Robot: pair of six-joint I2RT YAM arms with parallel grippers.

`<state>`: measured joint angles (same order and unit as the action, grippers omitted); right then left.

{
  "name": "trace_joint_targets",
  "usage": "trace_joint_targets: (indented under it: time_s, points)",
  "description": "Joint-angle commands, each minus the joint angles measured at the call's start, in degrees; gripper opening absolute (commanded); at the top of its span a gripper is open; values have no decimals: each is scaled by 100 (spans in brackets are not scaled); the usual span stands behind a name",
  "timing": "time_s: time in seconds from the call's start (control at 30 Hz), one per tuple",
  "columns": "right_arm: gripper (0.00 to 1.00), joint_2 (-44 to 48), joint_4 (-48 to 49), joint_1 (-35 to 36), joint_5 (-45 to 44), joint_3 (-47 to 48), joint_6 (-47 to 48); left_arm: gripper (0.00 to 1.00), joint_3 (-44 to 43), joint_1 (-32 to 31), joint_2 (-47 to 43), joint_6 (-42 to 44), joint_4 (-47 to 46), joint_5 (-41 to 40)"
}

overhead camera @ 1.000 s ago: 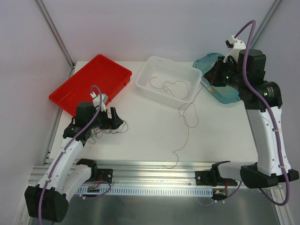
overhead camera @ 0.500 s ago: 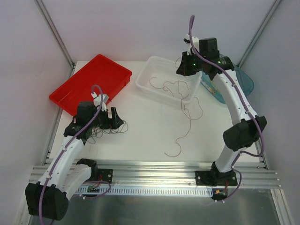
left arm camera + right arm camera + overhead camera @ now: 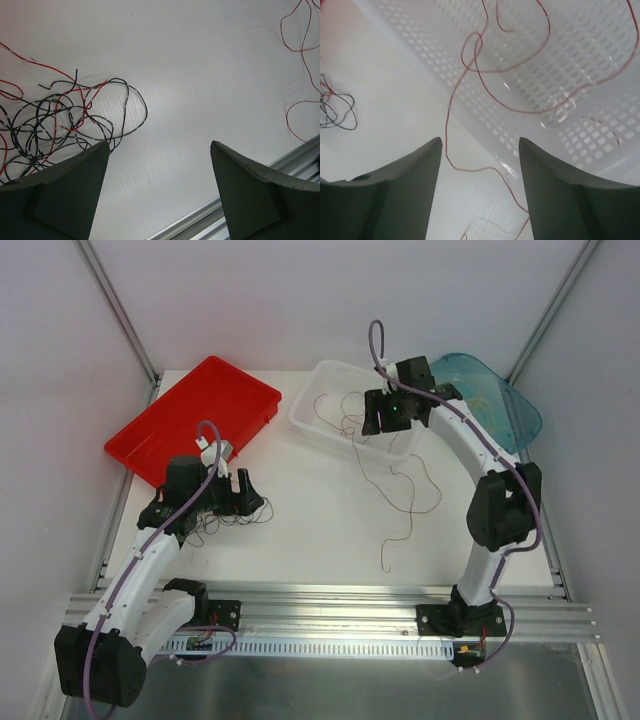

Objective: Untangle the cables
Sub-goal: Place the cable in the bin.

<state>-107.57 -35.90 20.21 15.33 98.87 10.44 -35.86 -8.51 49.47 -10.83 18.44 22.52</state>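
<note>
Over the white perforated basket (image 3: pixel 580 130) your right gripper (image 3: pixel 480 145) hangs spread, red cable (image 3: pixel 445 135) loose beneath; next, close your spread right gripper on the red cable.

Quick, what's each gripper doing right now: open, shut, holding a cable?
Left gripper: open, holding nothing; the black and red tangle lies beside it.
Right gripper: open, the red cable loose below, not gripped.
</note>
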Motion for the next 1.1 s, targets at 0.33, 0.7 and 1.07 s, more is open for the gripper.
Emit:
trace_joint_targets:
  time_s: [0.33,0.7,1.07]
  points:
    - [76,3435,-145,54,-2043,-3451,-1587,83,-62,60,-61,99,-59,217]
    - [73,4631,1233,308,-1753,-6537,-4558,84,-53,60,-34,90,-59,182]
    - [30,4481,1518,458,-2200,-7022,-4999,88,-27,60,-96,90,-59,94]
